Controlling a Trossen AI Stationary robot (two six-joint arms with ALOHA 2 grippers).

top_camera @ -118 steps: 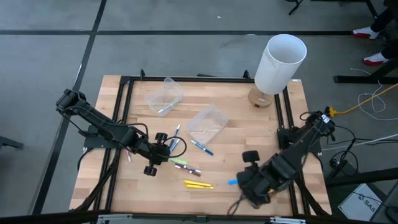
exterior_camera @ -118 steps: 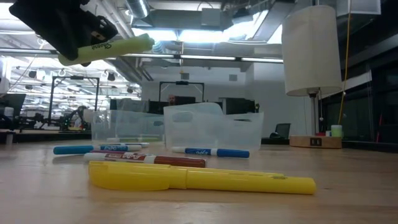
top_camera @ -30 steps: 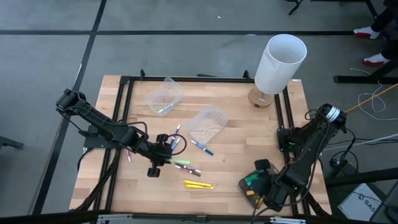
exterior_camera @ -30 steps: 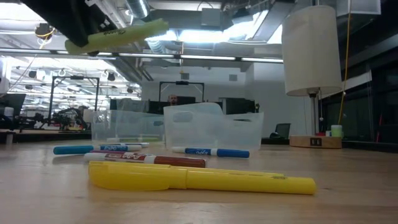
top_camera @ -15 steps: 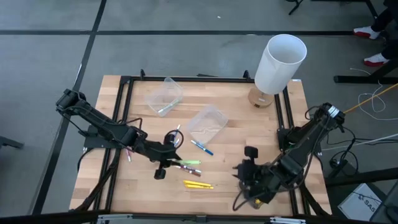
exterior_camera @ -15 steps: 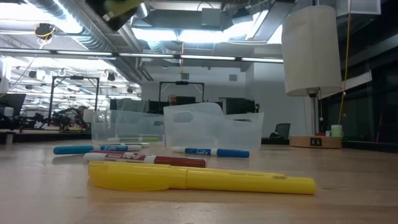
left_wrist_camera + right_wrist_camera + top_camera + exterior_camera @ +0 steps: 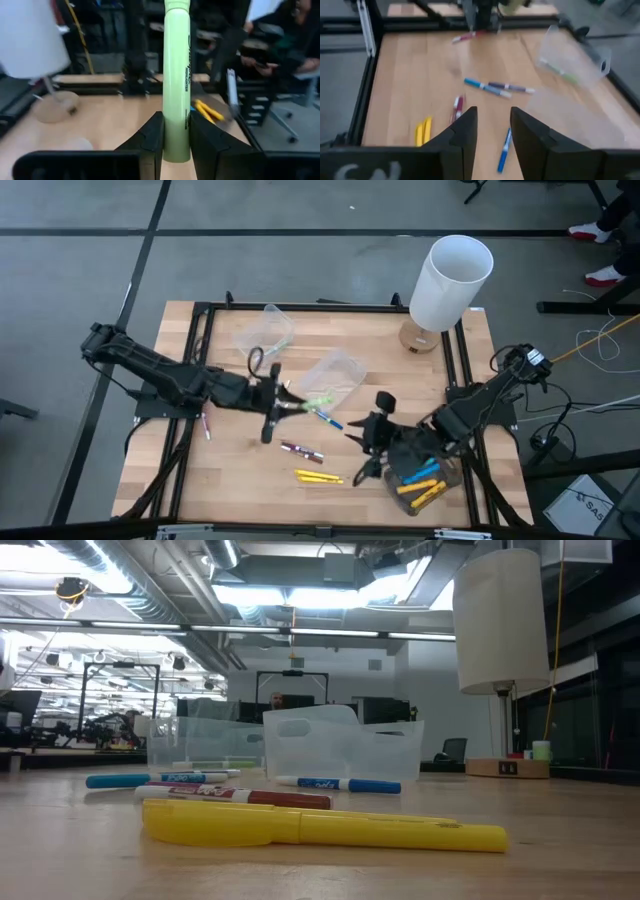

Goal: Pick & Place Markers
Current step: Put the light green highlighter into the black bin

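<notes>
Green marker [image 7: 176, 75] stays off the table [image 7: 370, 340], clamped in my left hand [image 7: 283, 406], beside the clear tub [image 7: 335, 375]; right hand [image 7: 489, 130] moves, fingers apart.

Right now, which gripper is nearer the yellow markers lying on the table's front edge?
Right. The right gripper hangs open just beside the yellow markers, toward the lamp side. The left gripper, fingers shut on a light green marker, is farther back, mid-table.

Pale green marker [image 7: 176, 80], yellow markers [image 7: 318, 477], white lampshade [image 7: 452, 281].
</notes>
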